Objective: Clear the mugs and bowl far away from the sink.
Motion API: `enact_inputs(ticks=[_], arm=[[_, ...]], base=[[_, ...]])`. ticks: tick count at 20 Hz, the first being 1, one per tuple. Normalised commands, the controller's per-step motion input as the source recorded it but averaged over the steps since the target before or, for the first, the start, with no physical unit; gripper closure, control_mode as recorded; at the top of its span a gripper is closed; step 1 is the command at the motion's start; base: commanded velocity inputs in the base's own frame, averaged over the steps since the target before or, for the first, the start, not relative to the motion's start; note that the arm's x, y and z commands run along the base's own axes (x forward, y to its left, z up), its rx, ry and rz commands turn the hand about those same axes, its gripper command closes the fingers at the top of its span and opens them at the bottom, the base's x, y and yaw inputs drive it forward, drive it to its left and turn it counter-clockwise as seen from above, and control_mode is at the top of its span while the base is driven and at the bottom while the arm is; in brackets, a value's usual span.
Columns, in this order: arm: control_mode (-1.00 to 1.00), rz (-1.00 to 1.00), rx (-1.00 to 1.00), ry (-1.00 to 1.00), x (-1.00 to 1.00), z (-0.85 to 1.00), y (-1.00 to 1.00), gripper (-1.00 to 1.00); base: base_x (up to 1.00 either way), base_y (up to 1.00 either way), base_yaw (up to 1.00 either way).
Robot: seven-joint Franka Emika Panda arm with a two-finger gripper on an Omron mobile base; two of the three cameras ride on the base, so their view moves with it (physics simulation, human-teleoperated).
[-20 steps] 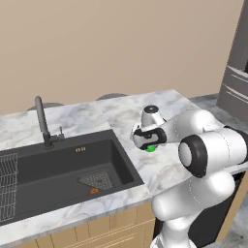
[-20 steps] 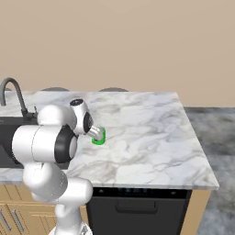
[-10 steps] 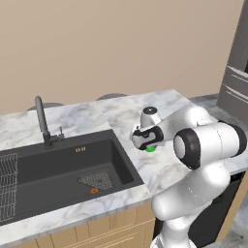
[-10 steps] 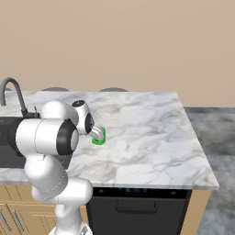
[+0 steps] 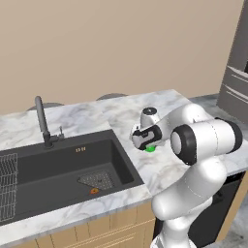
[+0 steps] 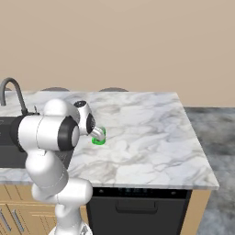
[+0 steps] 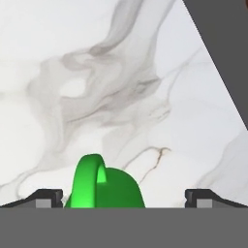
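Observation:
A bright green mug [image 5: 150, 148] stands on the white marble counter [image 5: 121, 114], a short way right of the black sink [image 5: 58, 169]. My gripper [image 5: 147, 144] is low over it and open. In the hand view the mug [image 7: 104, 186] sits left of centre between the two fingertips [image 7: 48, 198], its handle loop pointing up the picture, with a wide gap on the right side. From the right base view the mug [image 6: 99, 137] peeks out just past the hand [image 6: 96, 133]. The bowl is out of view.
The dark curved faucet [image 5: 42, 121] stands behind the basin, which holds a wire rack [image 5: 7, 186] and a drain strainer [image 5: 98, 180]. Bare marble [image 6: 147, 133] stretches right of the mug to the counter's end. A tall steel appliance [image 5: 237, 72] stands at the far right.
The arm's elbow has swung a little to the left and the hand has sunk slightly around the green mug. The jaws stayed open and the mug has not moved.

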Motion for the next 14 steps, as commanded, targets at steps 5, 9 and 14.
enact_inputs(ticks=[5,9,14], arm=[[-1.00,0.00,0.00,0.00,0.07,-0.09,-0.10,-1.00],[-1.00,0.00,0.00,0.00,0.02,-0.07,-0.11,-1.00],[-1.00,0.00,0.00,0.00,0.00,-0.06,-0.06,-1.00]], base=[[0.00,0.00,0.00],[0.00,0.00,0.00],[0.00,0.00,0.00]])
